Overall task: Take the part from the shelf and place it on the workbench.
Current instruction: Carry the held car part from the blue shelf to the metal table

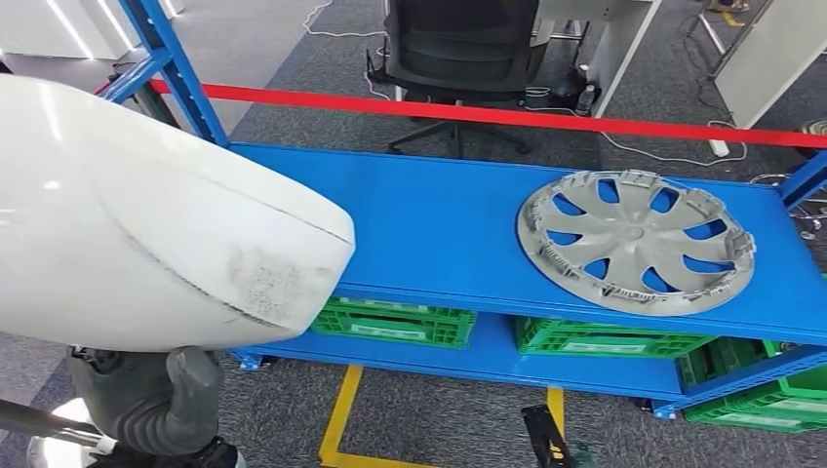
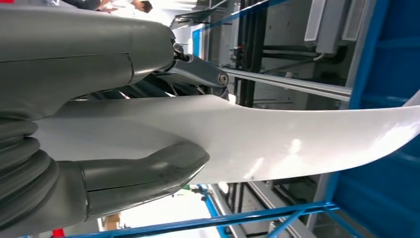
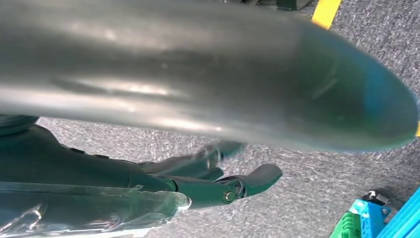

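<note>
Closest up: white curved part (image 1: 146,214), large and smooth, scuffed grey near its rounded tip, held up in front of the left end of the blue shelf (image 1: 439,224). Gripped from beneath by the left hand (image 1: 161,400); in the left wrist view, thick grey thumb (image 2: 148,173) pressed on one face of the panel, darker fingers on the other, so clamped on the part.

On the shelf's top board, toward its right end: grey hubcap (image 1: 636,241), lying flat, well apart from the part. Under that board, on the lower level: green crates (image 1: 395,322) in a row. Behind the shelf: red tape (image 1: 488,114) stretched across, then a black office chair (image 1: 458,44). On the carpet in front of the shelf: yellow floor line (image 1: 338,414).

Right hand (image 3: 198,178) low over the grey carpet, dark fingers stretched out beneath a big blurred silvery shape; cannot tell whether holding anything.
</note>
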Motion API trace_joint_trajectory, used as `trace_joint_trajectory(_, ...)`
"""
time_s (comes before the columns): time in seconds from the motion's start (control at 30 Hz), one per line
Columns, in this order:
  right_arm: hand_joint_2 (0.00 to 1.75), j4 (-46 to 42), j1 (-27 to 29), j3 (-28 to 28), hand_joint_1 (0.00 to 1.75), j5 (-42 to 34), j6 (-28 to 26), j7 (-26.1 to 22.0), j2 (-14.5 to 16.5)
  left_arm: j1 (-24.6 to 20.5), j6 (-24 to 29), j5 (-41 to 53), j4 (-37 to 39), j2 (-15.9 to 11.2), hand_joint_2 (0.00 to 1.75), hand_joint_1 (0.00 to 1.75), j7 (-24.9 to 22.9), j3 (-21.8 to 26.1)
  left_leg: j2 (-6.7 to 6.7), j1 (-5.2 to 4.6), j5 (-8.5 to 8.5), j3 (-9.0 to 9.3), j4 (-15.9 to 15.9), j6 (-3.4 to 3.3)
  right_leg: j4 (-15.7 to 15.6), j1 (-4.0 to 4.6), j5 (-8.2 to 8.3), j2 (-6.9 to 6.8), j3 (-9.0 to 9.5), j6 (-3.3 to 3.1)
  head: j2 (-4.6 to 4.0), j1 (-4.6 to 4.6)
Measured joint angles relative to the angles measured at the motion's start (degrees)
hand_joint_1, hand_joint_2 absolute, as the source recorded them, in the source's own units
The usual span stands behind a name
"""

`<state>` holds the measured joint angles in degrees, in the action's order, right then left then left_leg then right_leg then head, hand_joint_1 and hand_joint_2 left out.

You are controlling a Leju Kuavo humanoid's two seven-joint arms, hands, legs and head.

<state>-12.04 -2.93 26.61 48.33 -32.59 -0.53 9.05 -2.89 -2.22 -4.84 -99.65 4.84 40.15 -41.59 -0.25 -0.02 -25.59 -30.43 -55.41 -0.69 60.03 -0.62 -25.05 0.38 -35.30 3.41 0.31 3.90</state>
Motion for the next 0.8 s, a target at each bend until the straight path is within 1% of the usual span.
trace_joint_trajectory(0.03,0.0,0.0,0.0,0.0,0.0,0.0,0.0,0.0,0.0,0.0,-0.1,0.0,0.0,0.0,1.75,1.75,0.0,0.0,0.08,0.11,0.28,-0.17,0.1,-0.25,2.9,-0.05,-1.97,-0.01,-1.22,0.26,0.0,0.08)
trace_joint_trajectory(0.07,0.0,0.0,0.0,0.0,0.0,0.0,0.0,0.0,0.0,0.0,-0.1,-0.1,0.0,0.0,1.75,1.75,0.0,0.0,0.11,0.12,0.5,-0.44,0.1,-0.43,6.9,-0.07,-4.21,-0.03,-2.74,0.5,0.0,0.15)
trace_joint_trajectory(0.1,0.0,0.0,0.0,0.0,0.0,0.0,0.0,0.0,0.0,0.0,-0.2,-0.2,0.0,0.0,1.75,1.75,0.0,-0.1,0.14,0.11,0.71,-0.74,0.1,-0.52,10.9,-0.09,-6.13,-0.03,-4.26,0.69,0.0,0.16)
trace_joint_trajectory(0.13,0.0,0.0,0.0,0.1,0.0,0.0,0.0,0.0,0.0,0.0,-0.3,-0.3,0.0,0.0,1.75,1.75,0.0,-0.1,0.16,0.11,0.94,-1.03,0.1,-0.53,13.7,-0.1,-7.19,-0.03,-5.18,0.83,0.0,0.16)
trace_joint_trajectory(0.17,0.0,0.0,0.1,0.1,0.0,0.0,0.0,0.0,0.0,0.0,-0.3,-0.3,0.0,0.0,1.75,1.75,0.0,-0.1,0.16,0.12,1.14,-1.29,0.0,-0.47,14.4,-0.11,-7.19,-0.04,-5.1,0.92,0.0,0.17)
trace_joint_trajectory(0.2,0.0,0.0,0.0,0.1,0.0,0.0,0.0,0.0,0.0,0.0,-0.3,-0.4,0.0,0.0,1.75,1.75,0.0,-0.2,0.14,0.15,1.33,-1.48,0.0,-0.36,12.6,-0.15,-6.11,-0.05,-3.79,0.96,0.0,0.17)
trace_joint_trajectory(0.23,0.0,0.0,0.0,0.1,0.0,0.0,0.0,0.0,0.0,0.0,-0.3,-0.4,0.0,0.0,1.75,1.75,0.0,-0.2,0.13,0.19,1.48,-1.6,-0.1,-0.2,8.8,-0.22,-4.35,-0.05,-1.41,1.0,0.0,0.17)
trace_joint_trajectory(0.27,0.0,0.0,-0.1,0.1,0.0,0.0,0.0,0.0,0.0,-0.1,-0.3,-0.4,0.0,0.0,1.75,1.75,0.0,-0.3,0.11,0.17,1.6,-1.72,-0.2,0.03,4.4,-0.28,-3.01,-0.02,1.17,1.05,0.0,0.17)
trace_joint_trajectory(0.3,0.0,0.0,-0.2,0.1,0.0,0.1,0.0,0.0,0.0,-0.1,-0.4,-0.4,0.0,0.0,1.75,1.75,0.0,-0.3,0.09,0.08,1.73,-1.9,-0.4,0.29,0.7,-0.31,-1.92,0.11,3.23,0.82,0.0,0.15)
trace_joint_trajectory(0.33,0.0,0.0,-0.3,0.1,0.0,0.1,0.0,0.0,0.1,-0.1,-0.4,-0.4,0.0,0.0,1.75,1.75,0.0,-0.3,0.07,-0.03,1.93,-2.14,-0.6,0.59,-1.5,-0.3,-1.39,0.25,4.37,0.51,0.0,0.1)
trace_joint_trajectory(0.37,0.0,0.0,-0.3,0.1,0.0,0.1,0.0,0.0,0.1,-0.1,-0.4,-0.4,0.0,0.0,1.75,1.75,0.0,-0.3,0.06,-0.13,2.18,-2.42,-0.7,0.91,-2.1,-0.2,-1.33,0.38,4.55,0.08,0.0,0.07)
trace_joint_trajectory(0.43,0.0,0.0,-0.2,0.1,0.0,0.1,0.0,0.0,0.1,-0.2,-0.4,-0.4,0.0,0.0,1.75,1.75,0.0,-0.4,0.05,-0.08,2.66,-3.0,-0.8,1.54,-1.9,-0.08,-0.7,0.41,3.83,-0.97,0.0,0.03)
trace_joint_trajectory(0.47,0.0,0.0,-0.2,0.2,0.0,0.1,0.0,0.0,0.1,-0.2,-0.4,-0.4,0.0,0.0,1.75,1.75,0.0,-0.4,0.05,-0.02,2.22,-3.4,-1.1,1.85,-1.9,-0.09,-0.35,0.35,3.42,-1.5,0.0,0.0)
trace_joint_trajectory(0.5,0.0,0.0,-0.2,0.2,0.0,0.1,0.0,0.0,0.1,-0.2,-0.4,-0.4,0.0,0.0,1.75,1.75,0.0,-0.4,0.06,0.03,0.95,-4.12,-2.4,2.15,-1.9,-0.15,0.06,0.27,2.94,-2.0,0.0,-0.08)
trace_joint_trajectory(0.53,0.0,0.0,-0.2,0.2,0.0,0.1,0.0,0.0,0.2,-0.2,-0.4,-0.4,0.0,0.0,1.75,1.75,0.0,-0.4,0.07,0.05,-1.1,-5.2,-4.9,2.4,-2.0,-0.21,0.49,0.17,2.4,-2.4,0.0,-0.15)
trace_joint_trajectory(0.6,0.0,0.0,-0.2,0.2,0.0,0.1,0.0,0.0,0.2,-0.2,-0.4,-0.4,0.0,-0.1,1.75,1.75,0.0,-0.4,0.07,0.08,-5.97,-8.02,-12.5,2.73,-1.9,-0.12,1.34,0.02,1.21,-2.7,0.0,-0.28)
trace_joint_trajectory(0.63,0.0,0.0,-0.2,0.2,0.0,0.1,0.0,0.0,0.2,-0.2,-0.4,-0.4,0.0,-0.2,1.75,1.75,0.0,-0.4,0.07,0.07,-7.51,-8.97,-15.7,2.74,-1.9,-0.04,1.78,-0.06,0.62,-2.74,0.0,-0.26)
trace_joint_trajectory(0.67,0.0,0.0,-0.2,0.2,0.0,0.1,0.0,0.0,0.2,-0.2,-0.4,-0.4,0.0,-0.3,1.75,1.75,0.0,-0.4,0.07,0.06,-8.06,-9.07,-17.3,2.66,-1.9,0.04,2.24,-0.12,0.03,-2.77,0.0,-0.27)
trace_joint_trajectory(0.7,0.0,0.0,-0.2,0.3,0.0,0.1,0.0,0.0,0.2,-0.2,-0.4,-0.4,0.0,-0.3,1.75,1.75,0.0,-0.4,0.07,0.04,-7.58,-8.02,-16.5,2.47,-1.9,0.12,2.71,-0.14,-0.53,-2.77,0.0,-0.27)
trace_joint_trajectory(0.73,0.0,0.0,-0.2,0.3,0.0,0.1,0.0,0.0,0.2,-0.2,-0.4,-0.4,0.0,-0.4,1.75,1.75,0.0,-0.4,0.07,0.0,-6.31,-5.79,-13.5,2.2,-1.9,0.18,3.17,-0.11,-1.02,-2.73,0.0,-0.26)
trace_joint_trajectory(0.77,0.0,0.0,-0.3,0.3,0.0,0.2,0.0,0.0,0.2,-0.3,-0.4,-0.4,0.0,-0.4,1.75,1.75,0.0,-0.4,0.07,-0.08,-4.94,-2.82,-9.3,1.83,-1.9,0.22,3.64,-0.07,-1.43,-2.62,0.0,-0.26)
trace_joint_trajectory(0.8,0.0,0.0,-0.3,0.3,0.0,0.2,0.0,0.0,0.2,-0.4,-0.4,-0.4,0.0,-0.3,1.75,1.75,0.0,-0.4,0.07,-0.19,-3.96,-0.2,-5.0,1.53,-1.8,0.33,4.06,-0.04,-1.84,-2.43,0.0,-0.26)
